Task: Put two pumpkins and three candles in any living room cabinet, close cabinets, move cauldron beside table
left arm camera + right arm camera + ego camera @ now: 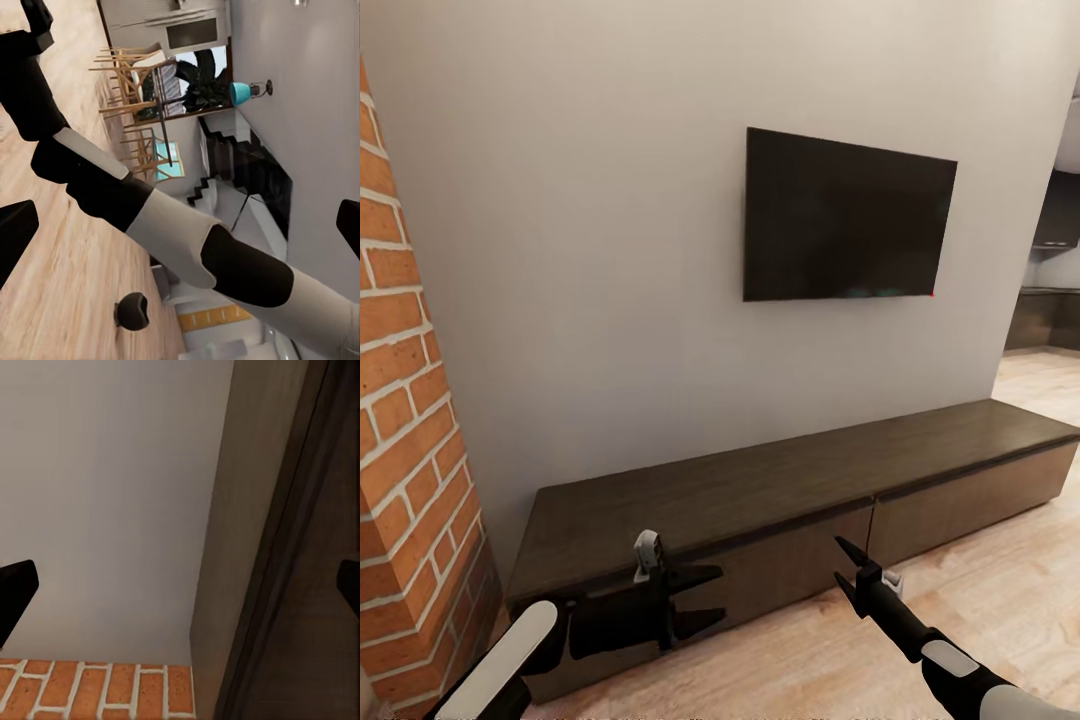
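Both grippers, left (705, 598) and right (844, 562), hang open and empty at lower frame before the closed cabinet (790, 500); left wrist view adds a cauldron (133, 311) on the floor.

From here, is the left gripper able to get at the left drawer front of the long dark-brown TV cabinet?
Probably yes. The left gripper, jaws open, hangs just before the long dark-brown TV cabinet at its left drawer front, with nothing visible between them.

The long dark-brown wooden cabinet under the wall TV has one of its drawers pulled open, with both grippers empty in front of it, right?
Not quite. In the head view the long dark-brown wooden cabinet has its visible drawer fronts shut flush. The rest holds: it sits under the wall TV, with the left gripper and right gripper open and empty before it.
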Available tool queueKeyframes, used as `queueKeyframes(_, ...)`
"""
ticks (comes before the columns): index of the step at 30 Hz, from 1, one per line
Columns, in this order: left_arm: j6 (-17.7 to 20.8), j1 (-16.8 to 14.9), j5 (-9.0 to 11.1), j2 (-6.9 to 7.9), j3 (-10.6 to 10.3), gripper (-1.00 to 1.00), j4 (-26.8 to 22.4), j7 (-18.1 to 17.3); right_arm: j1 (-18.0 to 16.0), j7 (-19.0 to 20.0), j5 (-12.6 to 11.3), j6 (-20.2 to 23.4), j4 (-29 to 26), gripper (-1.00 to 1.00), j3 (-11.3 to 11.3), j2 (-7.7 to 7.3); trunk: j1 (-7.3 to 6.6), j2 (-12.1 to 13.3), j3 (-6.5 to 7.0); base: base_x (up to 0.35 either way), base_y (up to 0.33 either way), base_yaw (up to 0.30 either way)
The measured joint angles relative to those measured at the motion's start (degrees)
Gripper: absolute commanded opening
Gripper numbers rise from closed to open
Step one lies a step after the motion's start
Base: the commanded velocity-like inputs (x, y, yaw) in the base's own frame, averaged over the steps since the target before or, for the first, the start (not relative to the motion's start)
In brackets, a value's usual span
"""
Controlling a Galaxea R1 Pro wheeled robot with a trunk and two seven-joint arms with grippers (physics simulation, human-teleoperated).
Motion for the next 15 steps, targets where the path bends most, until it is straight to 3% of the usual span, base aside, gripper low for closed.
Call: queueKeyframes(15, 0.0, 0.0, -0.1, 0.06, 0.4, 1.0, -0.3, 0.0, 0.0, 0.6, -0.1, -1.8, -0.3, 1.0, 0.0, 0.09, 2.92, -5.3, -2.77, 0.0, 0.0, 0.0)
